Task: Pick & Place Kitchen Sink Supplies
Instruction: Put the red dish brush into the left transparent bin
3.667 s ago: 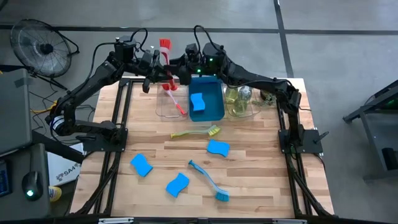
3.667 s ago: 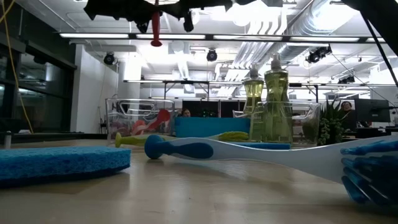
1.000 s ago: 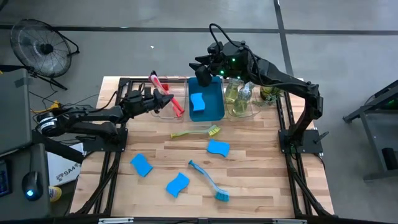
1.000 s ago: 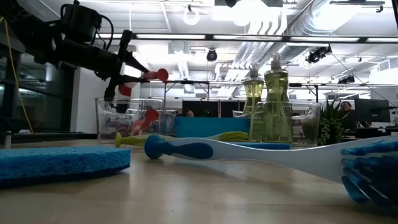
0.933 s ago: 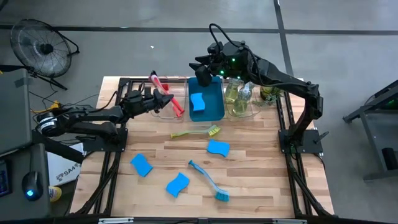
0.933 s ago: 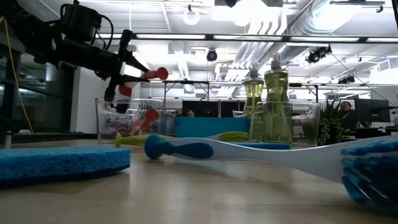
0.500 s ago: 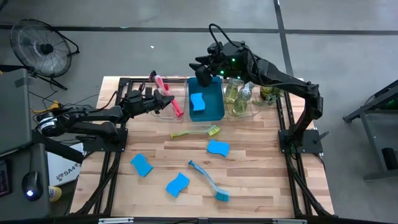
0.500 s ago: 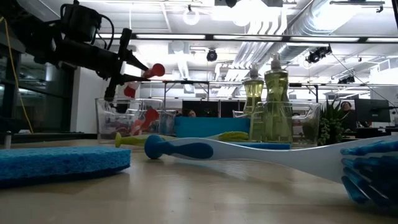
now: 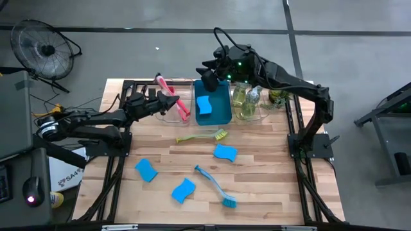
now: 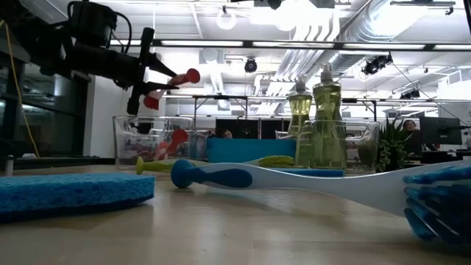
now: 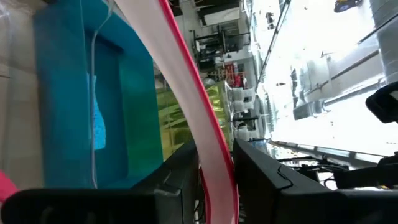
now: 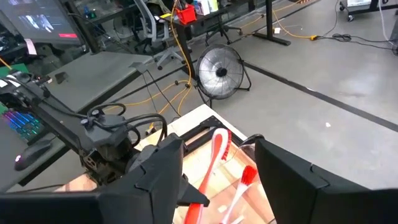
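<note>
One pink brush (image 9: 168, 90), light and stiff with a slick thin handle, was clamped mid-handle in the left gripper (image 9: 168, 101) above the clear tray (image 9: 166, 115). Farther right, the right gripper (image 9: 209, 75) hovered half-open and empty over the blue bin (image 9: 221, 118).

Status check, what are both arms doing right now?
Left gripper shut on pink brush above clear tray. Right gripper open, empty, over blue bin. Nothing blocking.

two matte black jointed arms, looped black cables along them, green lights glowing on the right arm's wrist.
</note>
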